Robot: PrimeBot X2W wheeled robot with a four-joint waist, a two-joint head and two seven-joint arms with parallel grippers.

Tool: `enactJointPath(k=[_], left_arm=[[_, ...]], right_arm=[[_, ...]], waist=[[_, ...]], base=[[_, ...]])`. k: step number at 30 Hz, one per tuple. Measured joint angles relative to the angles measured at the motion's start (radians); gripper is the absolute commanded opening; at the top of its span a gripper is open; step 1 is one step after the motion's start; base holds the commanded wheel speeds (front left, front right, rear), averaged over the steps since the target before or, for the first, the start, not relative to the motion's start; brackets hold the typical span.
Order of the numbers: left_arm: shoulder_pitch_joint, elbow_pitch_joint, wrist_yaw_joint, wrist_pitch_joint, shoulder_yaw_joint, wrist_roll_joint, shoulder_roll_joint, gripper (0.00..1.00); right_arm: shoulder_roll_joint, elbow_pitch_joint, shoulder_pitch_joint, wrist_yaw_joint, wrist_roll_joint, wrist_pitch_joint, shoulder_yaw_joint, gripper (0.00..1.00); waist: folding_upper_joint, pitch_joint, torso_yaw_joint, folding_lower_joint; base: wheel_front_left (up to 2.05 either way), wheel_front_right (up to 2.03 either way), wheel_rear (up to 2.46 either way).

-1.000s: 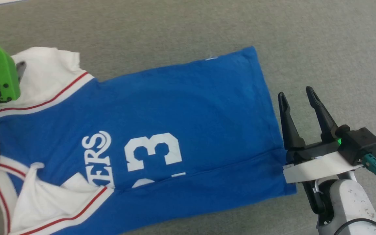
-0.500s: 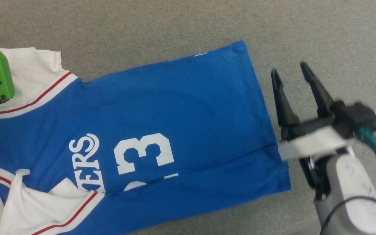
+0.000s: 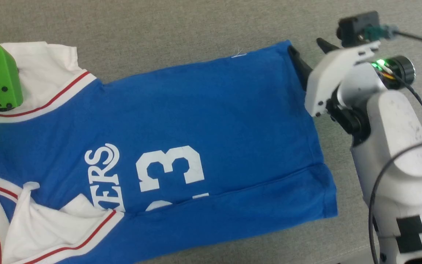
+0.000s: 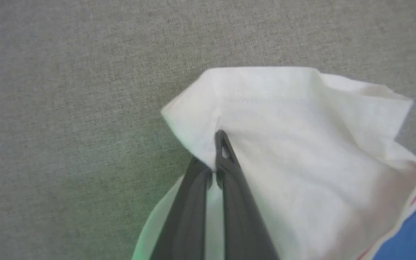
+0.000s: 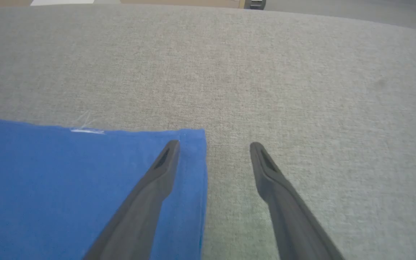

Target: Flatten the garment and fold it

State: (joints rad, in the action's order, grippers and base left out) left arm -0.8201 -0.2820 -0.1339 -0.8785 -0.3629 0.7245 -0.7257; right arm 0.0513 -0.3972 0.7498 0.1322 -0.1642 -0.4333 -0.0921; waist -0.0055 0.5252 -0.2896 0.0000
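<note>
The left tool (image 4: 213,169) is clenched on a fold of the white sleeve panel (image 4: 294,144) of the garment (image 3: 196,121). Cloth is pinched between its two fingers, and more of the sleeve is bunched just beyond the tips. The right tool (image 5: 214,144) is released, jaws wide. One finger is over the blue hem corner (image 5: 190,162) and the other over the bare grey surface (image 5: 302,90) just beside the edge (whether either finger touches, I cannot tell). The garment lies spread on the grey surface ahead of both tools, mostly flat. A long crease (image 3: 255,187) runs along its near side, and the other sleeve (image 3: 50,227) is rumpled.

It looks like a thin, light, limp knit, so it should sag and drag rather than hold a shape, and it may slide easily. The stitched hems and corners look like the best holds, since doubled cloth gives the fingers something firmer. A pinch through both layers at the hem corner, opposite the sleeve grip, should allow a gentle pull to take out the slack.
</note>
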Motion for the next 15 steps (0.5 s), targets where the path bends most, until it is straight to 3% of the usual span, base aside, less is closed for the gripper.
enactJointPath(k=[11, 12, 13, 14, 15], left_arm=[[-0.003, 0.033, 0.001, 0.01, 0.007, 0.009, -0.002, 0.0], [-0.005, 0.033, 0.001, 0.014, 0.007, 0.012, 0.0, 0.0], [-0.005, 0.033, 0.001, 0.017, 0.007, 0.013, 0.001, 0.0], [-0.005, 0.033, 0.001, 0.018, 0.007, 0.015, 0.002, 0.0], [-0.005, 0.033, 0.002, 0.019, 0.006, 0.015, 0.003, 0.0]], right_arm=[[0.001, -0.129, 0.163, 0.0, -0.016, -0.295, -0.098, 0.97], [0.002, -0.136, 0.174, 0.0, -0.024, -0.32, -0.102, 0.49], [0.004, -0.14, 0.185, 0.0, -0.022, -0.346, -0.109, 0.31], [0.004, -0.142, 0.193, 0.0, -0.02, -0.365, -0.113, 0.0], [0.003, -0.142, 0.198, 0.0, -0.02, -0.38, -0.116, 0.0]], waist=[[0.0, 0.036, 0.02, -0.0001], [0.0, 0.037, 0.022, -0.0001], [0.0, 0.038, 0.025, -0.0001], [0.0, 0.038, 0.026, -0.0001], [0.0, 0.038, 0.028, -0.0001]], base=[[0.0, 0.0, 0.0], [0.0, 0.0, 0.0], [0.0, 0.0, 0.0], [0.0, 0.0, 0.0], [0.0, 0.0, 0.0]])
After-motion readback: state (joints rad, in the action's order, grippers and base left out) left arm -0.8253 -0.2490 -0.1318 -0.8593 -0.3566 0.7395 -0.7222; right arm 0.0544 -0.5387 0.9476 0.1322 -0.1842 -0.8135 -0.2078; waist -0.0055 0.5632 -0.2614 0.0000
